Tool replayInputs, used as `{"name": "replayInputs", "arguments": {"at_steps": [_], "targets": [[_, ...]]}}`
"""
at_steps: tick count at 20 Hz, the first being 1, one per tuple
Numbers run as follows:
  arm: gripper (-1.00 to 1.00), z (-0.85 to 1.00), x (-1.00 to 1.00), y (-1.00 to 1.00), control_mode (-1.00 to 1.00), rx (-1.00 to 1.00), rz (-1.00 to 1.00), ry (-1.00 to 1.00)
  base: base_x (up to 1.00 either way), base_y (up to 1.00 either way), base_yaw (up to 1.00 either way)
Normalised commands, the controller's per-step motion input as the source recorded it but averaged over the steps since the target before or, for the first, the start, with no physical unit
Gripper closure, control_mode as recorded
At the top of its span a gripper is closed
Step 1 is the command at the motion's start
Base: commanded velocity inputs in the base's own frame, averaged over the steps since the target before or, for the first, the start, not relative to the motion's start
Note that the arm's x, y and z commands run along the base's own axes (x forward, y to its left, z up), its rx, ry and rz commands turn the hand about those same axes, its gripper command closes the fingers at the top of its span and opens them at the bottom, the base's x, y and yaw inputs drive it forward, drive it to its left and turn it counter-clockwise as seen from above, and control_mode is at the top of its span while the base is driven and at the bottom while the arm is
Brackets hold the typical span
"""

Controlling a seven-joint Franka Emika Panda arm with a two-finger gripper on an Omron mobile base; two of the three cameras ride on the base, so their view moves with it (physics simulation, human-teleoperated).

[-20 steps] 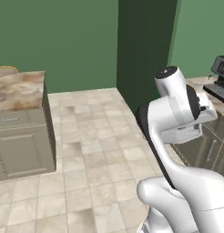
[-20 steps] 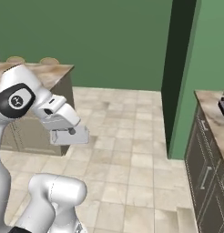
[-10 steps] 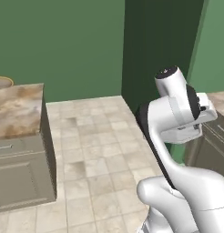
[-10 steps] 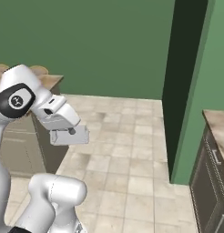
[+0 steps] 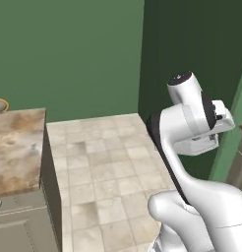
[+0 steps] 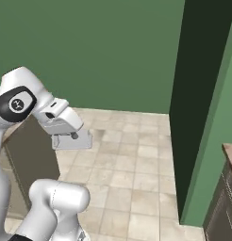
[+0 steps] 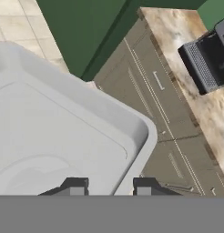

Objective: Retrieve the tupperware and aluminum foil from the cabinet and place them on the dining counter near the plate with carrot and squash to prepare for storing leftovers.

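The tupperware is a pale grey-white box with rounded corners, large in the hand view. My gripper is shut on its rim, one dark fingertip on each side of the wall. From the right base view the tupperware hangs level under the hand at chest height, and the left base view shows the same box below the wrist. The dining counter with its marble top lies at the left. A tan round rim sits at its far edge; I cannot tell what it is. The aluminum foil is out of view.
A dark green tall unit stands ahead on the right, beside a green wall. Beige tiled floor lies open between it and the counter. Under the hand is a drawer-fronted counter with a dark appliance. Another counter corner is at right.
The whole scene has spread outward in both base views, so the base has driven forward. The dining counter now looms nearer. The arm and the held box keep the same pose.
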Motion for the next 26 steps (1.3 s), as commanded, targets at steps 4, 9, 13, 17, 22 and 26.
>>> {"name": "replayInputs", "arguments": {"at_steps": [4,9,13,17,22,26], "targets": [[1.0,0.0,0.0,0.0,1.0,0.0,0.0,0.0,1.0,0.0,0.05],[1.0,0.0,0.0,0.0,1.0,0.0,0.0,0.0,1.0,0.0,0.13],[1.0,0.0,0.0,0.0,1.0,0.0,0.0,0.0,1.0,0.0,0.23],[1.0,0.0,0.0,0.0,1.0,0.0,0.0,0.0,1.0,0.0,0.29],[1.0,0.0,0.0,0.0,1.0,0.0,0.0,0.0,1.0,-0.01,0.31],[1.0,0.0,0.0,0.0,1.0,0.0,0.0,0.0,1.0,-0.11,0.28]]}}
